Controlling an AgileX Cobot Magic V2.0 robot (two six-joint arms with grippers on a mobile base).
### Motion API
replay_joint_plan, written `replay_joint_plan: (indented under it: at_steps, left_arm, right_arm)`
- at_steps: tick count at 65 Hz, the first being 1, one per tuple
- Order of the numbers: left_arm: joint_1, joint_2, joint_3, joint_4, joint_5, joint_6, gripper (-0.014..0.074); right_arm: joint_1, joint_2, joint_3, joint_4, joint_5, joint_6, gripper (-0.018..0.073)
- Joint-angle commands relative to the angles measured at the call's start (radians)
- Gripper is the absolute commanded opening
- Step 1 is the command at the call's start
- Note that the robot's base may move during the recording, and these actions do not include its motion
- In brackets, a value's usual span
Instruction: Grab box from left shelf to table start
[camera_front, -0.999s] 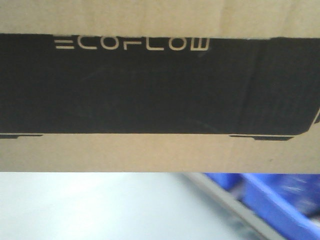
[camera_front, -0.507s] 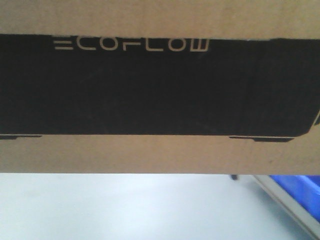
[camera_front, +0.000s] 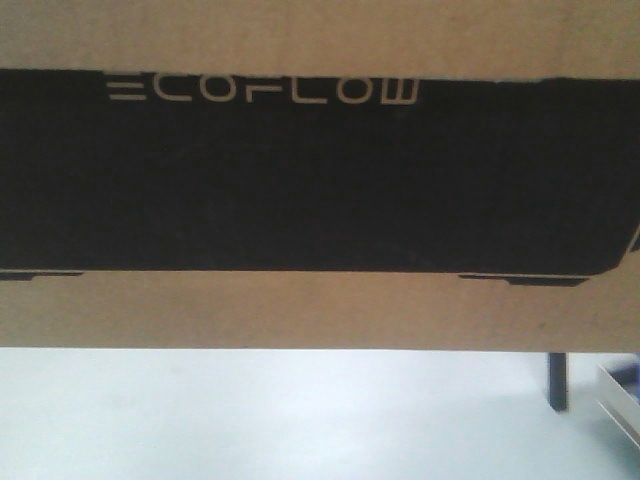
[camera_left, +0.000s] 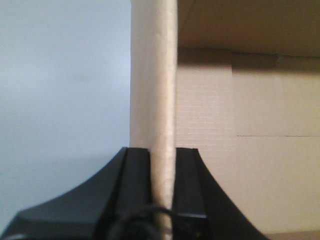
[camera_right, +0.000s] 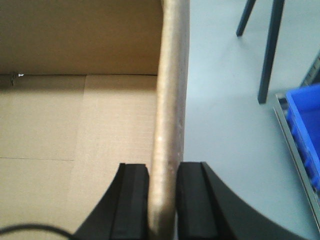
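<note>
Left end effector (camera_left: 162, 156) and right end effector (camera_right: 162, 171) clamp box (camera_front: 300, 310) lettered "ECOFLOW".

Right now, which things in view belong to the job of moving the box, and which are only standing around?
Belonging to the job:
box, open at the top
left fingers, shut on one box wall
right fingers, shut on another box wall

Only standing around:
right shelf, steel rail with a blue part
dark furniture legs
pale floor
</note>
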Motion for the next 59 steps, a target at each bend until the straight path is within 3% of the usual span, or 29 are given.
replay_joint_plan:
  at_steps: [1, 59]
  left_arm:
    - [-0.003, -0.020, -0.041, 0.127, -0.064, -0.011, -0.0102]
    - [-0.003, -0.020, -0.041, 0.127, -0.064, -0.011, -0.0102]
  right_arm:
    - [-0.011, -0.004, -0.034, -0.125, -0.083, -0.005, 0.0066]
    - [-0.011, -0.004, -0.034, -0.125, -0.082, -0.005, 0.0066]
